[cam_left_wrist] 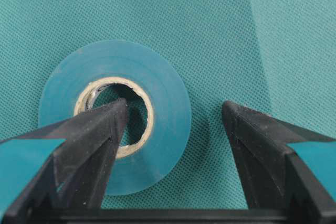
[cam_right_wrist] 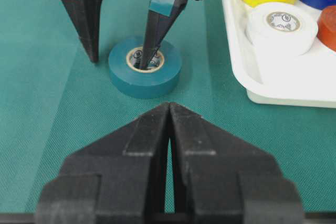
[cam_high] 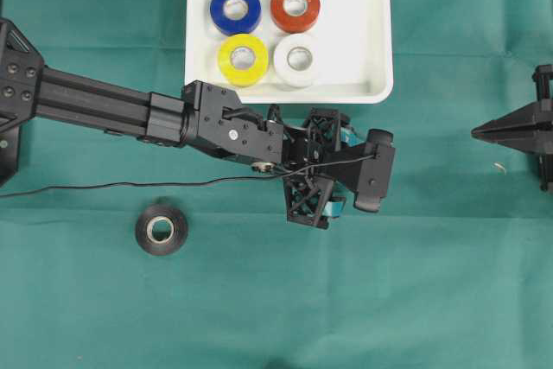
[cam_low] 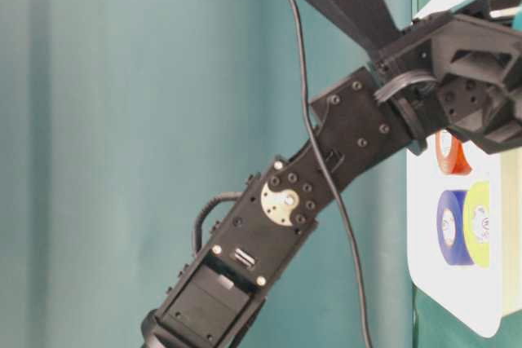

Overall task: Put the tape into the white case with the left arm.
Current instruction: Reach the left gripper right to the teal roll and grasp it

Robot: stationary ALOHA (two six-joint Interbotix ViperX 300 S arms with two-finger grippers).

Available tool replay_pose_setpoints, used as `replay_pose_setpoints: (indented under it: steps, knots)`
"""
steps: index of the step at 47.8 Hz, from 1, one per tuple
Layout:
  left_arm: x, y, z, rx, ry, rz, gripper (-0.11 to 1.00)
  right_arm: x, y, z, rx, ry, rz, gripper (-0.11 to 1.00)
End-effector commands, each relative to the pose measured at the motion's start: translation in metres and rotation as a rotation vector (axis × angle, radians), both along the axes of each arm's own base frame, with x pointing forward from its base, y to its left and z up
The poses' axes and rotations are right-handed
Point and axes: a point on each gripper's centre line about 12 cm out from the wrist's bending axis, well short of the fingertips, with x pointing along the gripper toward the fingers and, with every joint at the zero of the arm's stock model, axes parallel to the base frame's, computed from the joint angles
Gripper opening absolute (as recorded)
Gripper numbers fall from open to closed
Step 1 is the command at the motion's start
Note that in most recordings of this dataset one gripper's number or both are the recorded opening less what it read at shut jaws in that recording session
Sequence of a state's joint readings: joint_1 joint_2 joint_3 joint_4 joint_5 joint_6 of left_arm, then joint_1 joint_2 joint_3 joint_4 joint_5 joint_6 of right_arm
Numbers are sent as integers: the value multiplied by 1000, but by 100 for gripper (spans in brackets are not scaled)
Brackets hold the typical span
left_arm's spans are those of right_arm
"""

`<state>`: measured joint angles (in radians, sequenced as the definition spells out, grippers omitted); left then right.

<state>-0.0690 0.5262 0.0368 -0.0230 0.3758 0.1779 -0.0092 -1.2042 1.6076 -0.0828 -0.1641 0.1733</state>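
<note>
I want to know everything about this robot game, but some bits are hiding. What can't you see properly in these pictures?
- Teal tape: hidden in the overhead view, under the left end effector.
- Black tape: only in the overhead view, too small to show any label.
- White case: in the table-level view the left arm covers part of it, and the edge cuts it off.
- Right end effector: the overhead edge cuts it off.

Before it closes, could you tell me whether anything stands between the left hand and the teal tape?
Nothing visible does. The left hand is open astride the teal tape: one finger is in its core, the other outside its wall, on bare cloth.
</note>
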Motion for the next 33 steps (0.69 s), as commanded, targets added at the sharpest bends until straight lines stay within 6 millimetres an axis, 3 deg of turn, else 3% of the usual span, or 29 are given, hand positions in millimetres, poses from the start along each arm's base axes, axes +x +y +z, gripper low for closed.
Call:
replay_pose_setpoints:
  steps: [1, 6, 15, 23, 33]
  knots:
    - [7, 4, 16, -1, -26, 8, 78, 2, 0, 4, 0, -11, -1, -9]
    - [7, 4, 16, -2, -23, 9, 71, 2, 0, 4, 0, -11, -1, -9]
    - [6, 0, 16, -5, -12, 5, 26, 2, 0, 4, 0, -9, 0, -9]
    - [0, -11, 15, -6, 13, -12, 26, 2, 0, 3, 0, -8, -1, -9]
    - [-22, -15, 15, -11, 55, -12, 26, 2, 0, 3, 0, -8, -1, -9]
